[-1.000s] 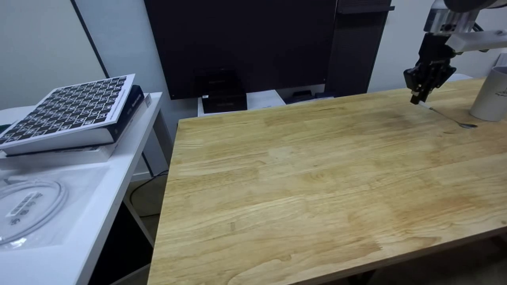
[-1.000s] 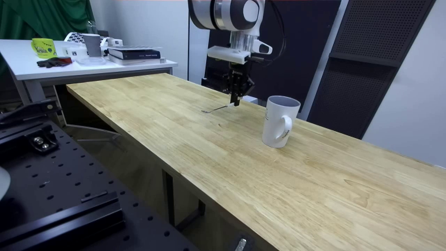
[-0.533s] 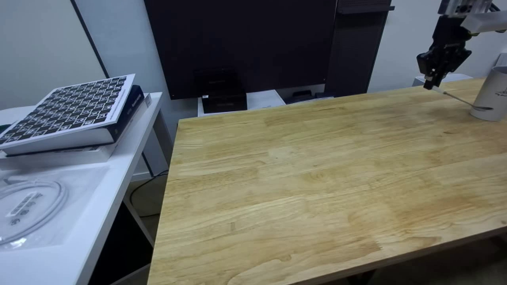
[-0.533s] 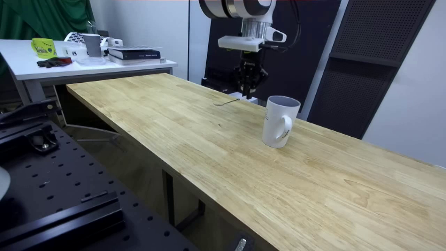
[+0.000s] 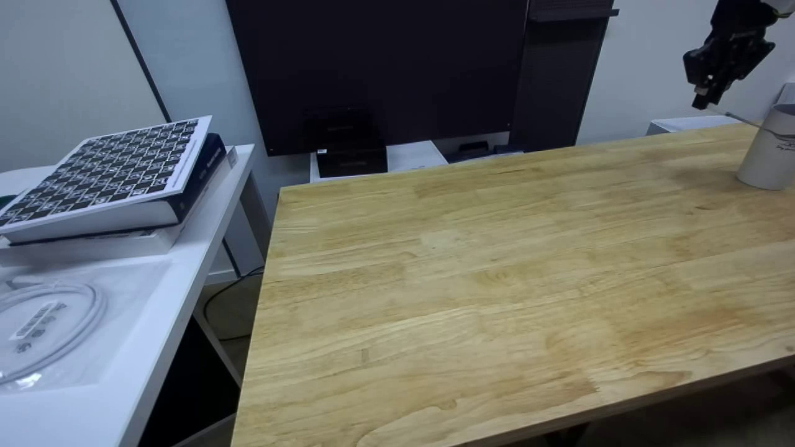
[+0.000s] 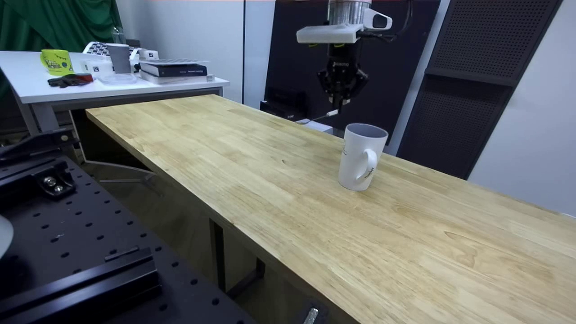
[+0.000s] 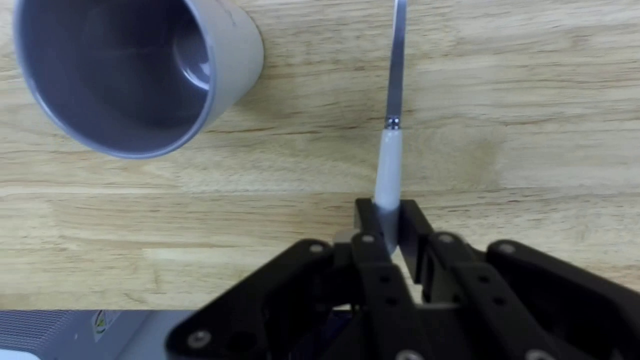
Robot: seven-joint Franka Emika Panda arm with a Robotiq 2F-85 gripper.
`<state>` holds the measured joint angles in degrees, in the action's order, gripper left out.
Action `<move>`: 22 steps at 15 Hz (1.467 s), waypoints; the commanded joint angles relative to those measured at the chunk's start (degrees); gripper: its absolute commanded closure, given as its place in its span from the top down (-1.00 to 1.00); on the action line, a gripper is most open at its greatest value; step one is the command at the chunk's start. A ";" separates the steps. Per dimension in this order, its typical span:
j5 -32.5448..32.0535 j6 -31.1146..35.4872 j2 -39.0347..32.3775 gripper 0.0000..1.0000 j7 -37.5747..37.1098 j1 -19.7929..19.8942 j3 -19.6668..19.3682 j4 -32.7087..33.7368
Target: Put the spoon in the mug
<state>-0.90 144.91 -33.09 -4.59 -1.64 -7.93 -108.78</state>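
My gripper (image 7: 386, 206) is shut on the white handle end of the spoon (image 7: 389, 165). The spoon's thin metal shaft runs up to the top edge of the wrist view, where its bowl is cut off. In both exterior views the gripper (image 5: 705, 103) (image 6: 338, 107) holds the spoon (image 5: 742, 120) (image 6: 332, 113) in the air, roughly level, the bowl end a little lower. The pale mug (image 6: 353, 157) stands upright on the table, its handle showing. It lies left of the spoon in the wrist view (image 7: 237, 60), its inside visible. In an exterior view the spoon's end overlaps the mug (image 5: 767, 158).
The wooden table (image 6: 270, 180) has its edge near the bottom of the wrist view. A white side table (image 5: 186, 261) with books (image 5: 112, 180) stands beyond one end. A dark perforated platform (image 6: 112, 216) lies across a gap. A dark panel (image 5: 385, 68) stands behind.
The gripper has risen and moved toward the mug's side with the spoon in it. The spoon's bowl has gone from at or near the table to well above it. The mug has not moved.
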 commanded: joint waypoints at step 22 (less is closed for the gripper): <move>-18.12 23.82 7.14 -0.92 -18.09 -13.51 -22.58 -11.90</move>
<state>-16.36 167.49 -26.08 -18.03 -12.20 -27.11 -120.07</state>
